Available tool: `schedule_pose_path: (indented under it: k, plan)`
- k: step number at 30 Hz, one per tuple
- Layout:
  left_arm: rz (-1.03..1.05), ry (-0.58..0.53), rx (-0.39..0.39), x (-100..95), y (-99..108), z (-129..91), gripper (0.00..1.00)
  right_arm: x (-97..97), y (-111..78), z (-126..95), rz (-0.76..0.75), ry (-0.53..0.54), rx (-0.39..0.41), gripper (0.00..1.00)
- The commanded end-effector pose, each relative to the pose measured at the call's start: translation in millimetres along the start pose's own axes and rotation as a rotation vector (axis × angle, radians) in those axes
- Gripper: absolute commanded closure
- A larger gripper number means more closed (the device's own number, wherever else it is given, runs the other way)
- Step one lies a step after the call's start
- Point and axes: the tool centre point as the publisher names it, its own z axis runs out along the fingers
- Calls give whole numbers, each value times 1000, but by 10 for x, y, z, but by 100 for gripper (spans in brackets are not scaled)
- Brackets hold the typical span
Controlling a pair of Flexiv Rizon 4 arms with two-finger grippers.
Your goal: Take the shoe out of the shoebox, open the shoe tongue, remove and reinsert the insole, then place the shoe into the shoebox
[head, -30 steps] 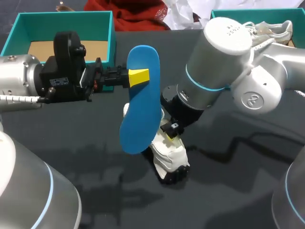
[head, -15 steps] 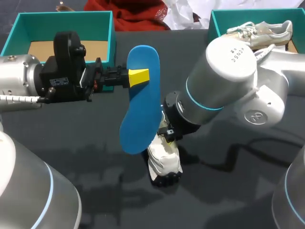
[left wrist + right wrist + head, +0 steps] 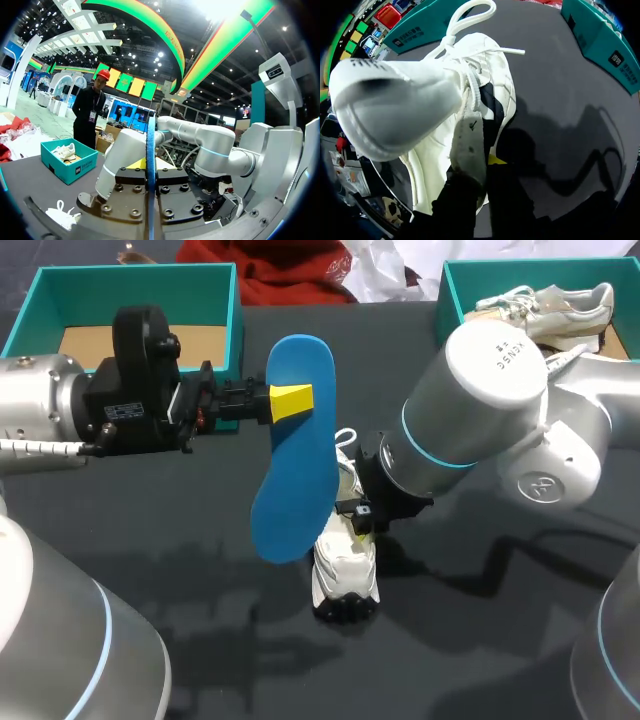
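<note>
Head view: left gripper (image 3: 291, 400) clamped on blue insole (image 3: 292, 470), held above the worktop's (image 3: 200, 570) middle, with the white shoe (image 3: 345, 565) beneath it and the right gripper (image 3: 360, 523) at its collar. Left wrist view: insole edge-on in that clamp. Right wrist view: claw pinched on a thin strip of the shoe (probably the tongue); risk judged: the strip slips or the shoe swivels, buckling the insole on reinsertion.

The dark table (image 3: 480, 660) carries a teal shoebox (image 3: 130, 278) at upper left and a second teal shoebox (image 3: 448, 295) at upper right.
</note>
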Motion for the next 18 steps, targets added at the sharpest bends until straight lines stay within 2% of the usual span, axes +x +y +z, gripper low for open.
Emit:
schedule_pose_path:
  k: [1, 10, 18]
  plan:
    - [0, 2, 1, -26, 2, 37, 100, -24, -7, 96, 19, 21, -9, 100]
    - [0, 2, 1, -26, 2, 37, 100, -76, -80, 232, 49, 46, 0, 100]
    - [0, 2, 1, -26, 2, 37, 100, -83, -98, 263, 53, 64, -3, 100]
